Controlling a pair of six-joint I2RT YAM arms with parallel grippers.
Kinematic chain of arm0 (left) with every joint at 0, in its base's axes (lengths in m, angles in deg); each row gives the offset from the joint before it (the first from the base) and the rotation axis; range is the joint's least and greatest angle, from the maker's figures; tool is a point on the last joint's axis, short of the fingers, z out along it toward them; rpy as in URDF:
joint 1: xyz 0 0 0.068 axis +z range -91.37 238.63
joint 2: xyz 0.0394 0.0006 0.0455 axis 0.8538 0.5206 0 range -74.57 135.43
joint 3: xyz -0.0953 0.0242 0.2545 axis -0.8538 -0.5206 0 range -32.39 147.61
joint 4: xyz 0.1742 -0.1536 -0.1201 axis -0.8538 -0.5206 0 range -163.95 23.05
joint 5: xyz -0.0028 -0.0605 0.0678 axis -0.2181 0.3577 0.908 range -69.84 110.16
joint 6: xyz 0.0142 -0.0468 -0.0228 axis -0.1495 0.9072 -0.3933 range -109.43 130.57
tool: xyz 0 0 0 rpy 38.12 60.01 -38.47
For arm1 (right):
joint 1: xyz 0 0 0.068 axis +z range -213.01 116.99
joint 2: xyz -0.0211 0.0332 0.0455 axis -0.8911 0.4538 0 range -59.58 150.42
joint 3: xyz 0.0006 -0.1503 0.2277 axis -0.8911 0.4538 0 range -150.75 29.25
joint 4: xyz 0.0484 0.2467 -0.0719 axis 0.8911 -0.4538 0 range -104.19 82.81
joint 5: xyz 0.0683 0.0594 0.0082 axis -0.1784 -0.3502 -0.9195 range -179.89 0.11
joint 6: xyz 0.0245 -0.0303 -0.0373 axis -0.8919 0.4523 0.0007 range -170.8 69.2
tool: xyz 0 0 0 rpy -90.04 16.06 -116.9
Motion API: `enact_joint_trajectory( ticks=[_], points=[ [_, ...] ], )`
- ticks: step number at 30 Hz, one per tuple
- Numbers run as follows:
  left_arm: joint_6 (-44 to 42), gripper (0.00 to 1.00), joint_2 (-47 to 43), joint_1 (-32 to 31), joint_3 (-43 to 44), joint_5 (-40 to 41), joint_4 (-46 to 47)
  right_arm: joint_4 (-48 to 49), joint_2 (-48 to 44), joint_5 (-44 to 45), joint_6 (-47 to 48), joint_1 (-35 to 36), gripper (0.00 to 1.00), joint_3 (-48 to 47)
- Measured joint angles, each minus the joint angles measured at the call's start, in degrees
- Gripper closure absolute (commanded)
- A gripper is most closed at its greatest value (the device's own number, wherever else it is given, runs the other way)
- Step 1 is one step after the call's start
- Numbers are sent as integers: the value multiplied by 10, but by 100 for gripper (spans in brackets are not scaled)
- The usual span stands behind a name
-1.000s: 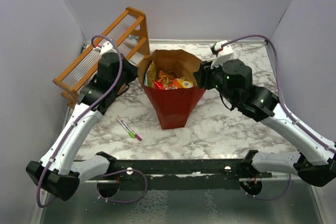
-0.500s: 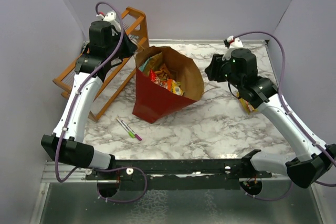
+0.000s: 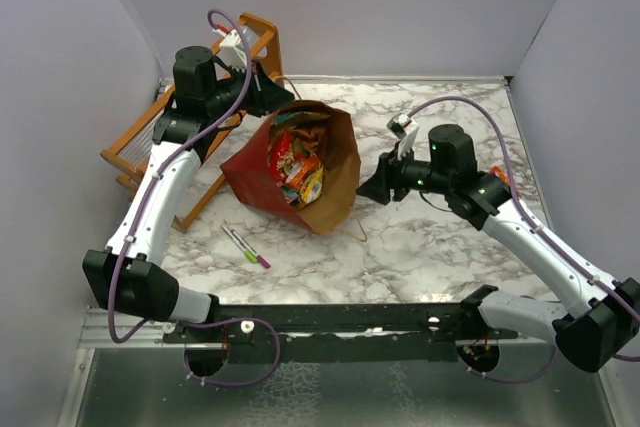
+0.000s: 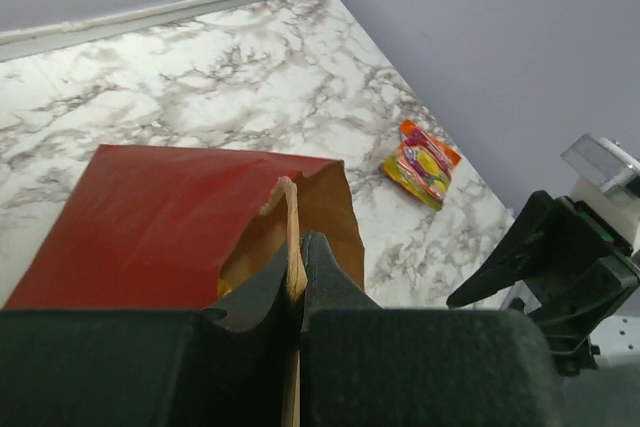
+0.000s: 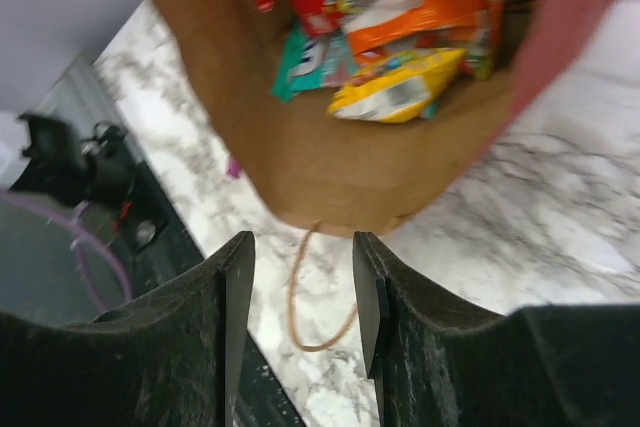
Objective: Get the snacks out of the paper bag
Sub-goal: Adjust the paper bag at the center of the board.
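The paper bag (image 3: pixel 250 172), dark red outside and brown inside, lies tipped over with its mouth facing front-right. My left gripper (image 3: pixel 277 99) is shut on the bag's upper handle; in the left wrist view the gripper (image 4: pixel 297 269) pinches the tan paper handle. Several snacks (image 3: pixel 295 162) in red, orange, yellow and teal fill the bag, and show in the right wrist view (image 5: pixel 390 87). My right gripper (image 3: pixel 368 189) is open and empty just outside the bag's mouth (image 5: pixel 303 277). One orange-yellow snack (image 4: pixel 422 162) lies on the table at the right.
An orange wooden rack (image 3: pixel 160 137) stands at the back left behind the left arm. Green and pink markers (image 3: pixel 246 245) lie in front of the bag. A tan handle loop (image 5: pixel 300 297) trails on the marble between my right fingers. Walls close in on three sides.
My left gripper has pulled the bag's handle up and right, tipping the bag onto its side. My right arm has swung down and left to the bag's mouth.
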Motion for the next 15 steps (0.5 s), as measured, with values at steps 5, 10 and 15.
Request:
enact_joint_trajectory(
  ticks=[5,10,15],
  points=[
    [25,100,-29,0,-49,-41,47,17,6,-18,12,75,50,6],
    [35,100,-40,0,-53,-52,48,28,53,41,29,156,44,-31],
    [42,100,-45,0,-59,-53,45,65,96,131,17,160,42,-36]
  ],
)
